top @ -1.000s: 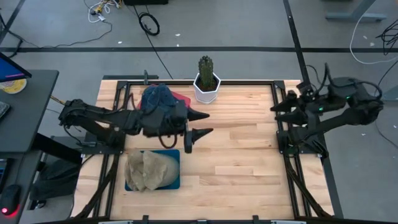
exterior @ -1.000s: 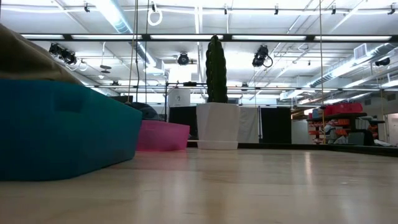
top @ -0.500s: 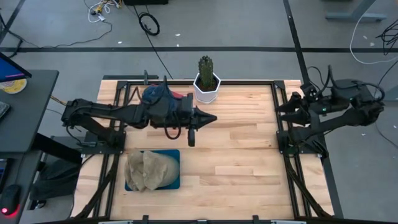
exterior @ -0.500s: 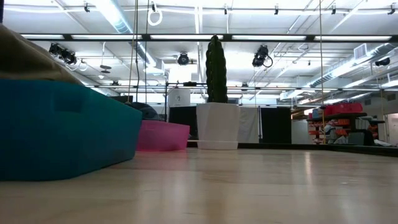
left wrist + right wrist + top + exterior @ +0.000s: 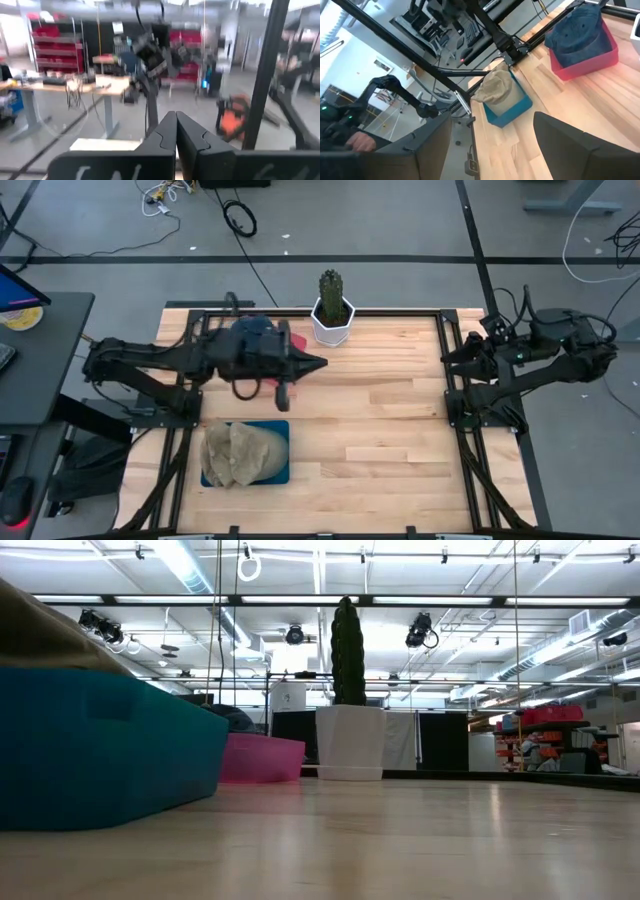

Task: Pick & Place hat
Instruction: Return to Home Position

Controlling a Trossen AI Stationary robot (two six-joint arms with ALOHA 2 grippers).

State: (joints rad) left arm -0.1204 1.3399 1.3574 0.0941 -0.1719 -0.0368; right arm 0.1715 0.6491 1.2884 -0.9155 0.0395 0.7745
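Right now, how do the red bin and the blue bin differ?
The red bin holds blue denim cap fabric; the blue bin holds a brown cap. The red bin sits far, beside the cactus pot, partly under the left arm; the blue bin sits near, uncovered. Both are open rectangular bins on the table's left side.

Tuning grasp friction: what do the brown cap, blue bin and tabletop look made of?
Brown cap: soft woven fabric, matte; it creases and slumps.
Blue bin: probably plastic; smooth, even walls, rounded corner.
Tabletop: jointed light wood strips, visible grain, satin sheen.
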